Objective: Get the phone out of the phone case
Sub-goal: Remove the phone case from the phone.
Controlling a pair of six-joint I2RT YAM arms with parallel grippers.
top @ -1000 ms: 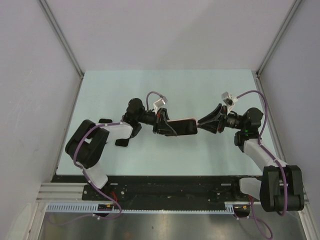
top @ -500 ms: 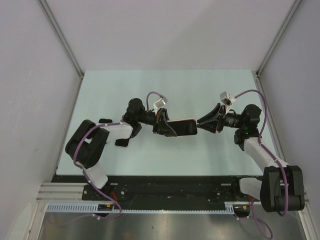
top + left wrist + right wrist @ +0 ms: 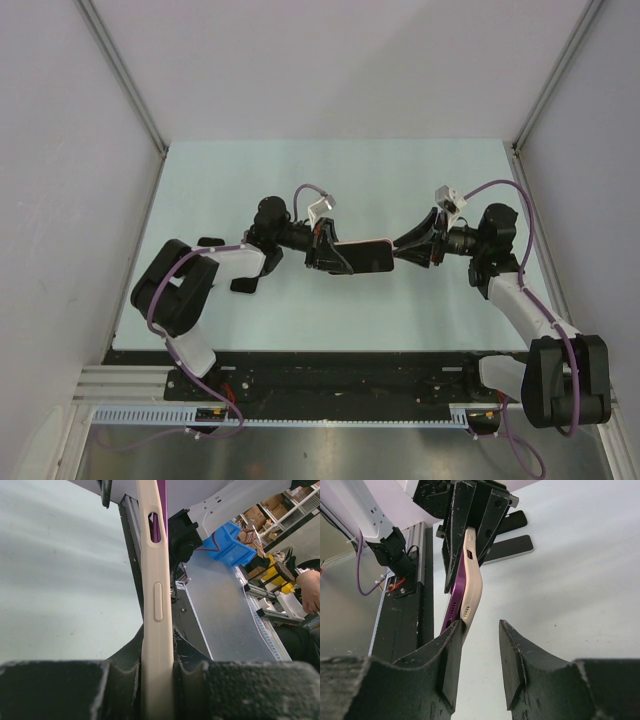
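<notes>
Two arms reach inward over the pale green table point(image 3: 400, 180) and meet near its middle, with one phone partly in one phone case held off the surface between them.

The left gripper point(image 3: 338, 256) is clamped tight on the phone case point(image 3: 157, 645). Its two fingers press the flat sides of the case, and the beige edge runs straight up between them in the left wrist view. That edge shows one long raised button point(image 3: 158, 601) and, farther along, one slot cut-out point(image 3: 154, 526) with purple showing through it.

The purple phone point(image 3: 452, 602) is partly out of the case. At the end that points to the right arm the beige case bows slightly away from the phone's edge, and a row of small holes shows in the case's end.

The right gripper point(image 3: 481, 627) stands at that free end with its jaws partly apart and bare table showing through the gap between them. One finger point(image 3: 451, 650) lies against the end of the phone and case. The other finger point(image 3: 512, 655) stands clear of it, so nothing is pinched.

Behind the left gripper, toward the left side of the table, a black slab point(image 3: 512, 546) and a second black slab point(image 3: 514, 522) lie flat on the surface. They lie just beside each other and are phone-shaped. A purple cable point(image 3: 310, 188) loops over the left wrist, and another runs along the right arm.

Off the near edge of the table, the left wrist view shows one blue bin point(image 3: 227, 547).
</notes>
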